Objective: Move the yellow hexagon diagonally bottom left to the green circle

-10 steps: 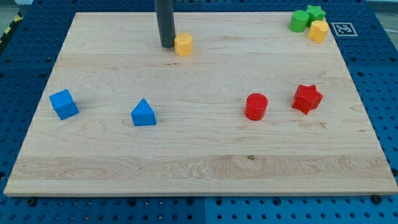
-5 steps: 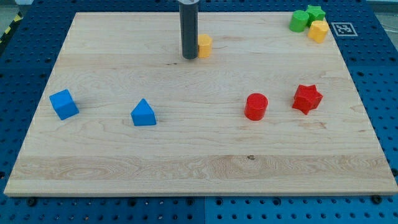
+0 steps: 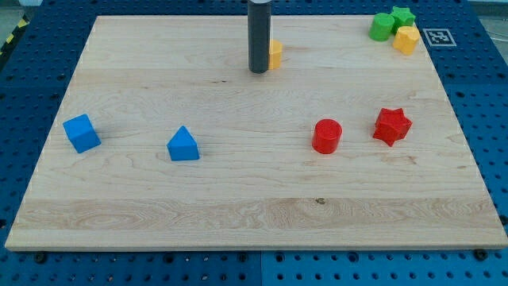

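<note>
End effector is a plain rod with no jaws, so it grips nothing. Our tip point(image 3: 259, 71) stands near the counter's top edge, about mid-width, against the left side of the yellow hexagon point(image 3: 275, 54), which the rod partly hides. We find the green circle point(image 3: 381, 27) in the top right corner, with a green star point(image 3: 402, 16) and a second yellow block point(image 3: 406, 38) touching or just beside it. We judge the hexagon small, light and rigid, apt to slide freely on smooth wood and to slip off a round rod. Contact should stay on the face away from the circle, in line with the hexagon's centre.
</note>
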### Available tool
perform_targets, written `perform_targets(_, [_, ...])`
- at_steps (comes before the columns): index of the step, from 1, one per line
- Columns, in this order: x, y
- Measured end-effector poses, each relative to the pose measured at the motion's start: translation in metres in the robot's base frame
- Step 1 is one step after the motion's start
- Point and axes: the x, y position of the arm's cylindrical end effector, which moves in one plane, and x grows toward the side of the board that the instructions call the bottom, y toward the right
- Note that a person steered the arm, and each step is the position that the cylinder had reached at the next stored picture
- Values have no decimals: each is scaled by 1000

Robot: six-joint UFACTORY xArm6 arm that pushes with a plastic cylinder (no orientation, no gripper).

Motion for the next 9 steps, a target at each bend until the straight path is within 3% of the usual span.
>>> perform_targets(5, [-28,-22])
perform_targets(9, [-17,28])
